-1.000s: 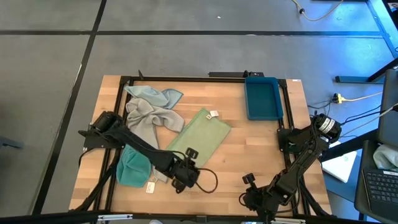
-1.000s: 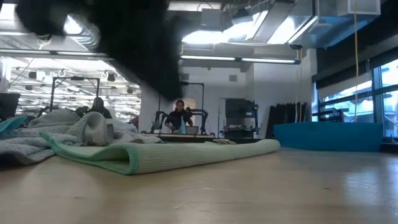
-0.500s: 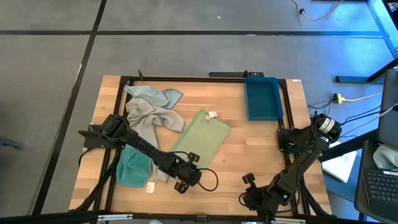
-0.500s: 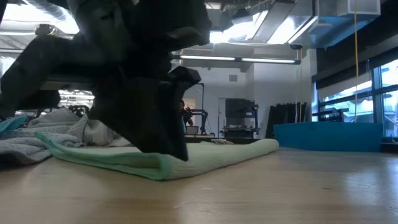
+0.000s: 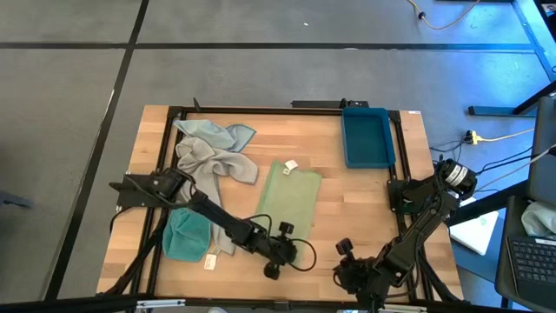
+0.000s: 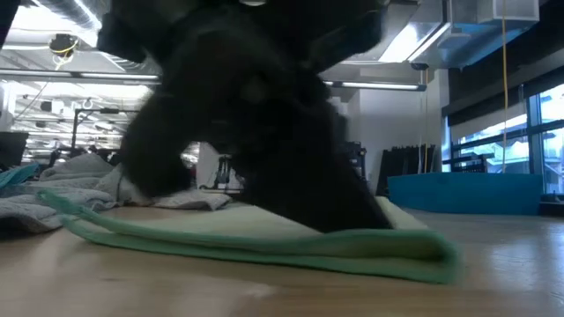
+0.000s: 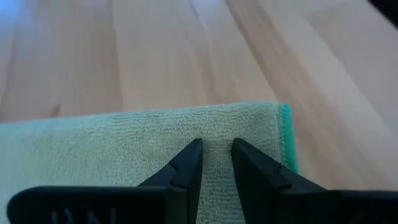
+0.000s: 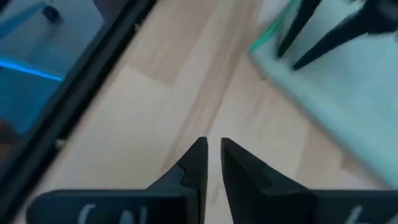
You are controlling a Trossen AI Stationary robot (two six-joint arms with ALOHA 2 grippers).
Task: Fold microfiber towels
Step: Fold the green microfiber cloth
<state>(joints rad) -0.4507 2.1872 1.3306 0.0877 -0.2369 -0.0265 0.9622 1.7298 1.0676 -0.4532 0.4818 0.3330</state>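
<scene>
A pale green towel (image 5: 291, 193), folded into a long strip, lies flat on the table's middle with its white tag (image 5: 291, 165) at the far end. My left gripper (image 5: 285, 248) is low over its near end, part open on the cloth (image 7: 124, 143) beside the corner with teal edging (image 7: 285, 134). My right gripper (image 5: 343, 252) hovers part open over bare wood (image 8: 155, 106) near the front edge, right of the towel. Grey (image 5: 208, 165), pale blue (image 5: 213, 132) and teal (image 5: 184, 236) towels lie crumpled on the table's left side. My left gripper has its fingertips (image 7: 194, 152) on the top of the green towel's near end (image 7: 217, 127), a short way in from the edge, with a narrow strip of cloth between them. The fingers slant down from the table's left. The towel lies flat on the table.
A blue plastic tray (image 5: 367, 137) stands at the back right. The crumpled towels fill the table's left half. Bare wood (image 5: 365, 209) lies between the green towel and the right arm. A black frame (image 5: 261, 109) runs along the table's edges.
My left gripper has sunk onto the green towel and gone toward the table's right edge. The towel's near end has slid right with it, so the strip has turned from slanting to nearly straight front to back. Its tagged far end has barely shifted.
</scene>
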